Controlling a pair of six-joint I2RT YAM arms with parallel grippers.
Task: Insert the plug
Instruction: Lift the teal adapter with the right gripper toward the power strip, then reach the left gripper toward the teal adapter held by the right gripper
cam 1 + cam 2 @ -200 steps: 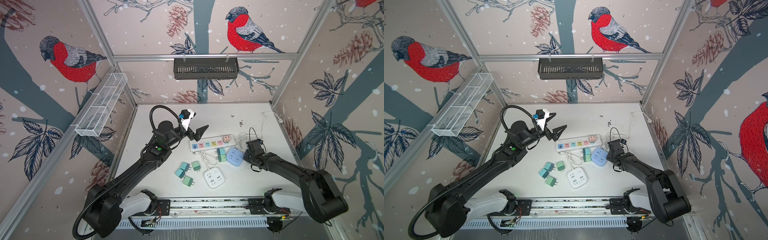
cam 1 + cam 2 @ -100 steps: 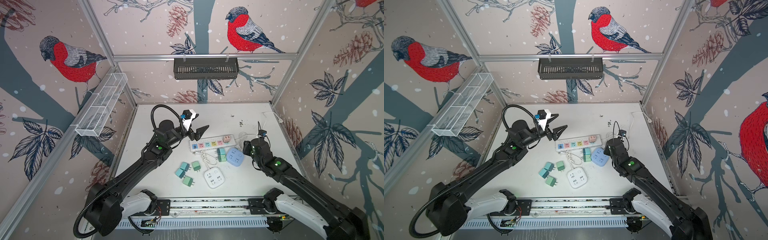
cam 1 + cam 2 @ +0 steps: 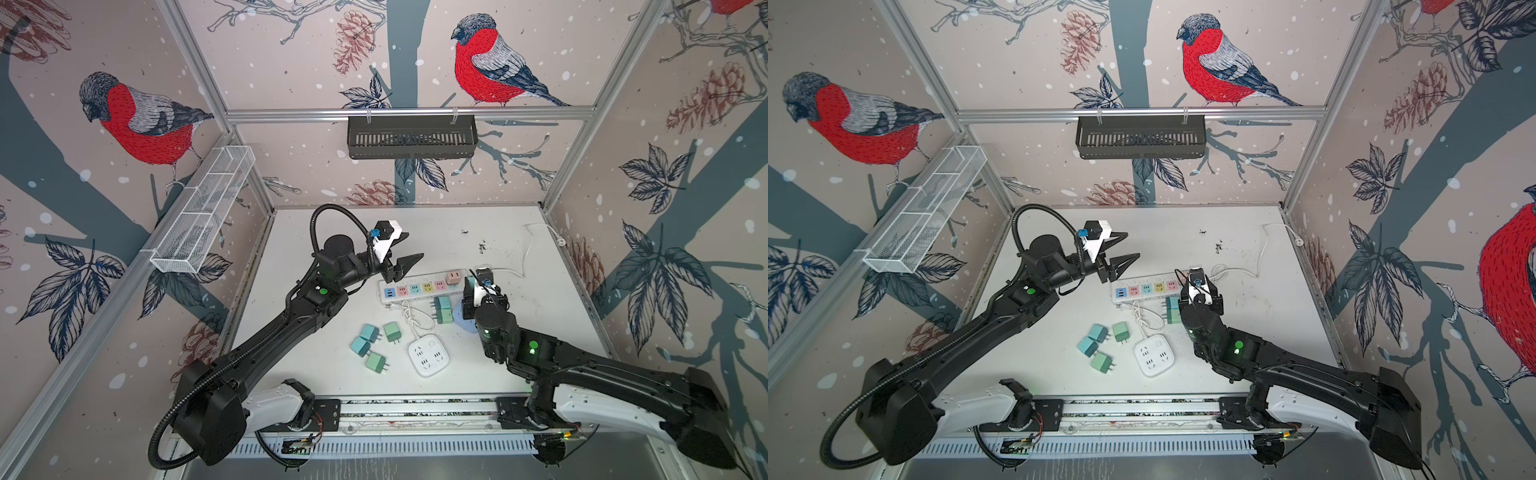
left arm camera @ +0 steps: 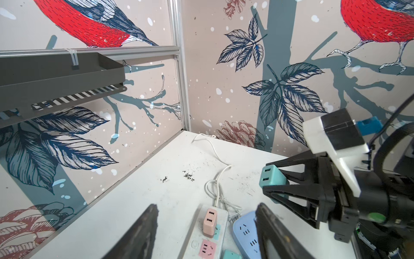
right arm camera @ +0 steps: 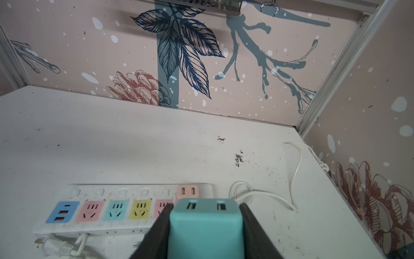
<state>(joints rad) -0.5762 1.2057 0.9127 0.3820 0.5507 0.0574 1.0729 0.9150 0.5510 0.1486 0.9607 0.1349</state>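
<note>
- Pinched between the fingers of the right gripper (image 5: 206, 207): the teal plug (image 5: 206, 226). Over the last second the arm has been swung round and raised. The plug is now held above the counter (image 3: 332, 232), just near and right of the right end of the power strip (image 3: 415, 287), not touching it. Pickup is judged done; lining up and pressing in remain.
- On the power strip: a pink plug (image 3: 454, 276) is seated at the right end, and the coloured outlets to its left are seen empty.
- Over the strip's left end: the left gripper (image 3: 415, 245), fingers spread but narrower than a second ago, nothing between them. It is possibly being readied to steady the strip.
- On the counter, near to far: white socket cube (image 3: 428, 357), loose plugs (image 3: 376, 361), blue round socket (image 3: 459, 320), white cable (image 3: 528, 249), dark specks (image 3: 482, 247).
- On the walls: wire basket (image 3: 203, 208) at left, black basket (image 3: 411, 137) at far, bullfinch wallpaper throughout.
</note>
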